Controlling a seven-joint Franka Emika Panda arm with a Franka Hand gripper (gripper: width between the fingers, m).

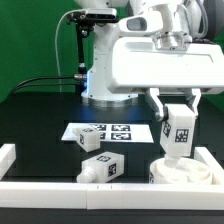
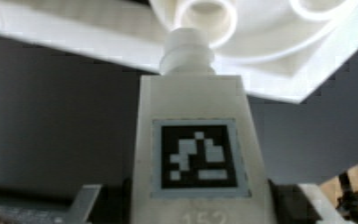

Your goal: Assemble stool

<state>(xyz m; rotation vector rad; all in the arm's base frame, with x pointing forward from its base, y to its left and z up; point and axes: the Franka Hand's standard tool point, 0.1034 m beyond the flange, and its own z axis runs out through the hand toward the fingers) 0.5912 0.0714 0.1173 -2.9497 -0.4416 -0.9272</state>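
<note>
A white stool leg [image 1: 181, 132] with a black-and-white tag hangs upright in my gripper [image 1: 178, 108], whose jaws are shut on its upper end. Its lower tip stands right over the round white seat [image 1: 186, 173] at the exterior view's right front. In the wrist view the leg [image 2: 197, 130] runs out from between the fingers [image 2: 94, 205], and its narrow peg end [image 2: 192, 45] meets a round socket [image 2: 213, 12] in the seat [image 2: 274, 55]. I cannot tell whether the peg is inside the socket. Two more legs [image 1: 90, 141] [image 1: 103, 168] lie loose on the black table.
The marker board [image 1: 108, 130] lies flat behind the loose legs. White border rails run along the exterior view's left [image 1: 8, 156], front [image 1: 60, 190] and right [image 1: 214, 162]. The robot's base [image 1: 100, 75] stands at the back.
</note>
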